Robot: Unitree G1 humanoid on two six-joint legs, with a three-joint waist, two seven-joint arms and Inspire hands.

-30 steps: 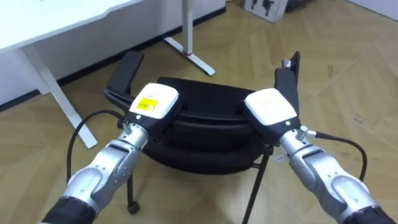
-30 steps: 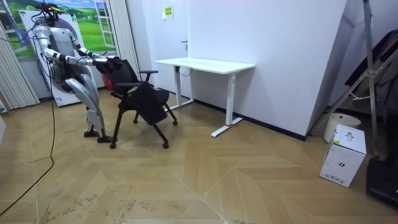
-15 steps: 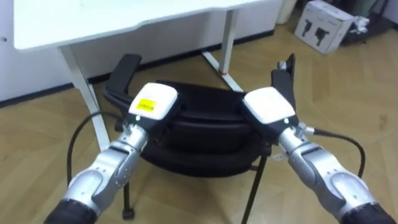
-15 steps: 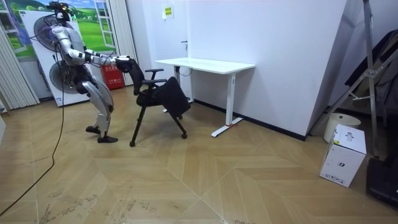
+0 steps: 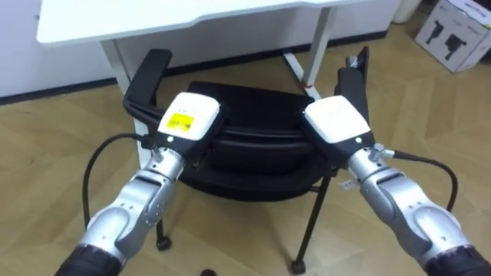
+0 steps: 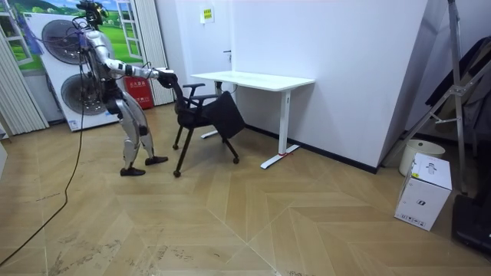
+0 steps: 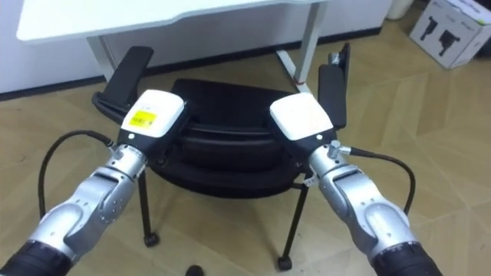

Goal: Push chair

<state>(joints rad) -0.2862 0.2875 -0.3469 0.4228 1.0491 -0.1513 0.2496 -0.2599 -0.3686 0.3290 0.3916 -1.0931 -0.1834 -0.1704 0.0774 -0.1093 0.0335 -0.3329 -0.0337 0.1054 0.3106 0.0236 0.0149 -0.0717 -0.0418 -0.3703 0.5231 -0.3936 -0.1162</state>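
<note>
A black office chair (image 5: pixel 245 146) with two armrests stands right in front of me, its seat facing a white desk (image 5: pixel 192 15). My left hand (image 5: pixel 186 120) lies on the left part of the backrest's top edge, my right hand (image 5: pixel 337 123) on the right part. Both show their white backs and are pressed against the backrest. In the room view I stand in a stride behind the chair (image 6: pixel 207 115), arms stretched forward, with the chair's front short of the edge of the desk (image 6: pixel 253 79).
The desk's legs (image 5: pixel 320 46) and floor foot stand just beyond the chair. A white cardboard box (image 5: pixel 458 31) sits on the wooden floor at the far right. In the room view a large fan (image 6: pixel 61 46) and a red object (image 6: pixel 139 84) are behind me.
I have walked forward with the chair, which rolled toward the room view's right and is now nearer the desk. Both hands stay on the backrest.
</note>
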